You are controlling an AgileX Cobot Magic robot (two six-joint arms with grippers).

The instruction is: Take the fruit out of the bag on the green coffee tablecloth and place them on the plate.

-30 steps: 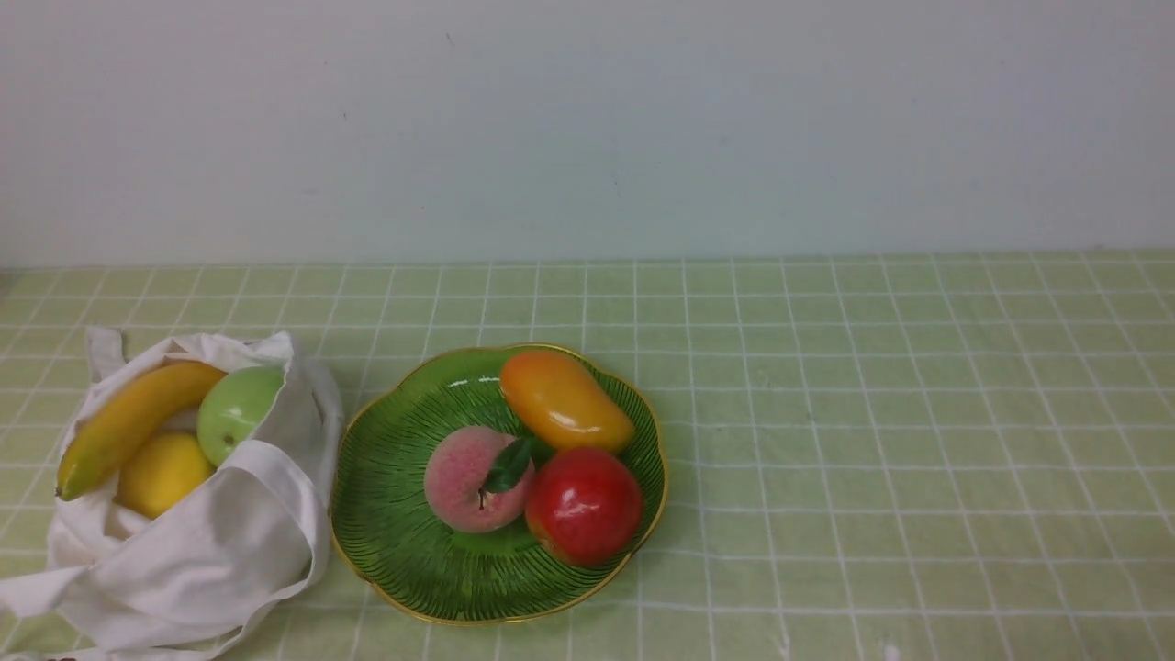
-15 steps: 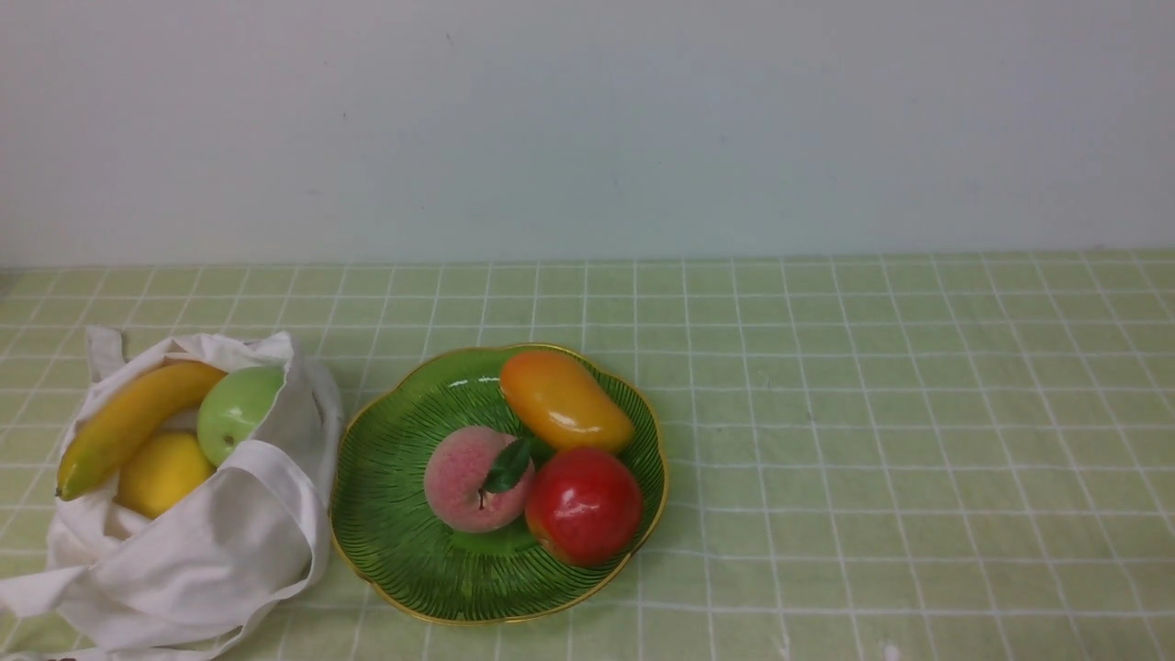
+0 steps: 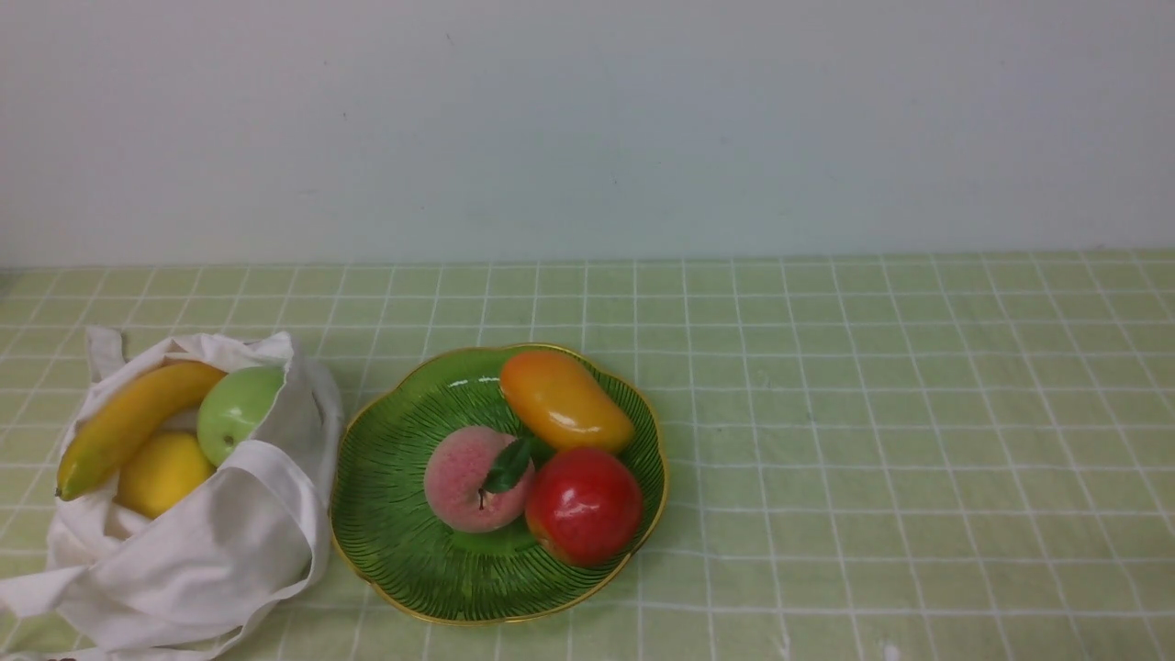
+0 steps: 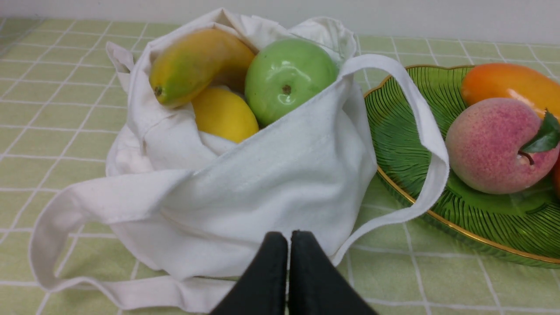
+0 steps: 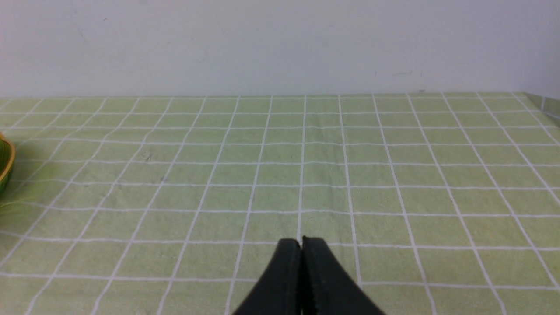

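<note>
"How does the left pincer (image 4: 289, 238) look?"

"Its tips are together, with nothing between them. In the left wrist view it shows in front of the white cloth bag (image 3: 202, 560)."

"And the right pincer (image 5: 302, 245)?"

"Its tips are together too, and it shows against the green tablecloth (image 3: 872, 413) with its grid of thin white lines."

"Where is the fruit that is in the bag?"

"The bag sits on the tablecloth, to the left of the plate (image 3: 395, 569), its mouth open. The yellow banana (image 3: 138, 422) lies at the left of the opening, one end poking over the edge. The green apple (image 3: 239, 413) is at the right of the opening, and the yellow lemon (image 3: 163, 473) sits between them, on the nearer side."

"What does the plate hold?"

"Three pieces. The pink peach (image 3: 468, 477) is near the middle, its dark green leaf (image 3: 508, 465) on the side towards the red fruit (image 3: 586, 505). That red one is just to its right, and the orange-yellow mango (image 3: 565, 399) lies behind them, near the gold rim."

"Do the straps show?"

"Yes, one white strap (image 4: 426, 127) loops out over the plate's edge in the left wrist view."
</note>
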